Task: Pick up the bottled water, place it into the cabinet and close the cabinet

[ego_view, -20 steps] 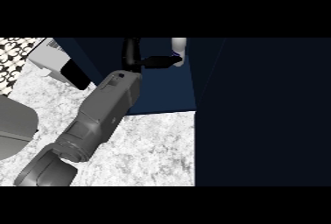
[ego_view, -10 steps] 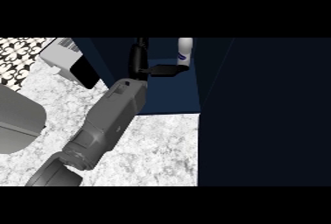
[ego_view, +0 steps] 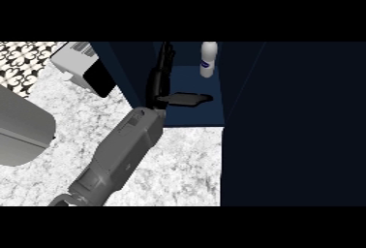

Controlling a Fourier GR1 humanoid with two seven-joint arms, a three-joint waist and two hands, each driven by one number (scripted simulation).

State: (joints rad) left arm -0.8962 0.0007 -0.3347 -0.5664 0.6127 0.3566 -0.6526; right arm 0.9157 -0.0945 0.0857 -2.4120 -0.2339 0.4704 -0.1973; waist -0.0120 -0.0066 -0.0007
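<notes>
Bottled water [ego_view: 208, 59] is seen standing upright at the back of an open cabinet [ego_view: 193, 116], well inside its dark blue walls. The bottle is a slim white cylinder with a rounded shoulder, marked with a small blue logo on its side. It is touched by nothing.

The left hand [ego_view: 160, 80], matt black and slender, is held inside the cabinet just left of the bottle and apart from it. Its fingers [ego_view: 166, 54] are stretched out straight toward the back wall, and the thumb [ego_view: 187, 99] is spread flat to the right, so the hand is held wide with nothing in it. The hand is carried by a boxy grey forearm [ego_view: 118, 155], which is angled up from the lower left across the desk.

The desk [ego_view: 178, 167] is shown as a mottled white and grey stone surface. A tall, smooth, near-black panel [ego_view: 293, 126] fills the right side. A white box with a glossy black face [ego_view: 80, 65] is set at the upper left, beside black and white patterned tile [ego_view: 22, 63]. A smooth grey curved form [ego_view: 22, 128] is cut off by the left edge.
</notes>
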